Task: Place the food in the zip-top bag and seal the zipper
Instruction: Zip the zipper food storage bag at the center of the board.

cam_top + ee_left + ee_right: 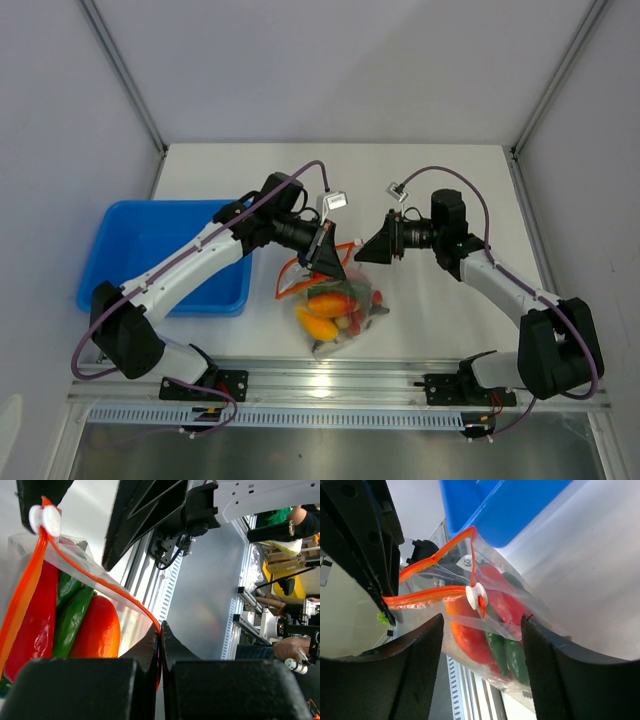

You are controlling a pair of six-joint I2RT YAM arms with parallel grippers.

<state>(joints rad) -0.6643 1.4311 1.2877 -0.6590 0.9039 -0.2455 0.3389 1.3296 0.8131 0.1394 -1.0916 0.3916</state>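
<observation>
Zip-top bag [336, 305] sits on the counter [450, 190] between the two arms, near the front rail and just to the right of the blue tray [150, 250]. The food is inside it: an orange mango [100, 630], a red piece [35, 625] and a green pepper [70, 615] press against the clear film. The left gripper [160, 635] has its jaws closed on one strand of the open zipper [100, 582], holding that edge up off the counter. The white slider [476, 595] sits at the right end of the strip. On the left gripper's side of the slider the strip divides into two strands, so the mouth is unsealed there. The right gripper [481, 618] has its jaws spread wide and grips nothing. In the right wrist view the slider and the upper bag lie between its fingers [420, 670], clear of both.
</observation>
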